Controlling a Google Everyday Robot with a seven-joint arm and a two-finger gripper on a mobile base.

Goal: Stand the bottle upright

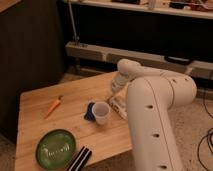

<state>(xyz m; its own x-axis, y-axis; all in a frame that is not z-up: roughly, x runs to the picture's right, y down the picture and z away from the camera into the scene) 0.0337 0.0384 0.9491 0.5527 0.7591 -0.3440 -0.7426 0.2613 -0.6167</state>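
One bottle (119, 106), seemingly laid flat on the table (40, 107) beside the cup (101, 112), is found just under the gripper (115, 94) (released or clenched cannot be told), judged poised there for righting it.

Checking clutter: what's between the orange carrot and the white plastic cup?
Camera view: bare wood, then a small blue object beside the white cup; the pincer sits beyond it.
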